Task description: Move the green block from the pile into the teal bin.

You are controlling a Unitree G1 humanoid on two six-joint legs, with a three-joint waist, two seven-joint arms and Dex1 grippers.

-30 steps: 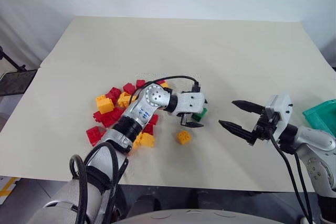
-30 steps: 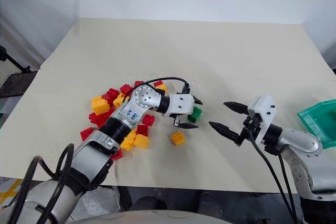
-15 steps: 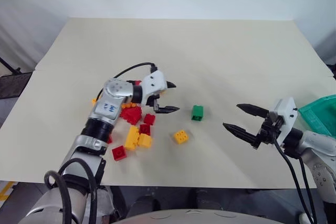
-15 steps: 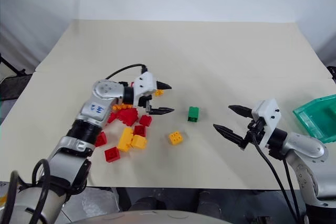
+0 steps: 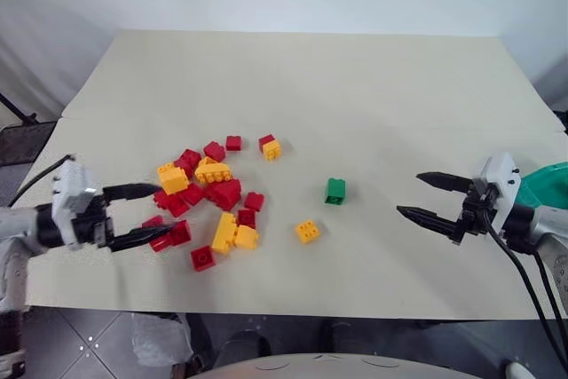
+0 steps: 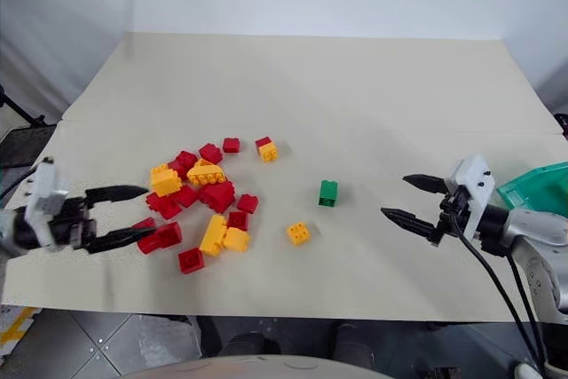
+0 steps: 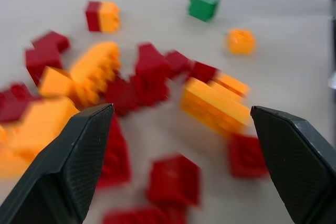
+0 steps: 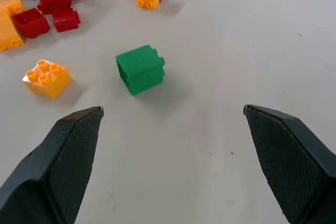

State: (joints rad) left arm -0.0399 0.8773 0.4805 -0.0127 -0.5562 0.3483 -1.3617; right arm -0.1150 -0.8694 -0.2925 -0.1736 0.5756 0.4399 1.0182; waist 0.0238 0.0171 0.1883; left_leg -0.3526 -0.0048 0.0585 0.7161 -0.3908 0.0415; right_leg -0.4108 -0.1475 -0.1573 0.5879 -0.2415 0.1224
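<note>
Overhead stereo pair, two low wrist views (shared bricks [image 5: 209, 195])

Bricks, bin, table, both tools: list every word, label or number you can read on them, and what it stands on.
None can be read.
Green block: studs, no lettering.
Pile bricks: no lettering.
Teal bin: no label.
Left tool, right tool and table: no markings.

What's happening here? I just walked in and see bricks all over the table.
The robot is sorting a green block out of a pile of red and yellow bricks. The block now lies alone on the table, held by neither gripper. The left gripper hovers open beside the pile. The right gripper is open and points at the block. The teal bin waits at the right edge.
</note>
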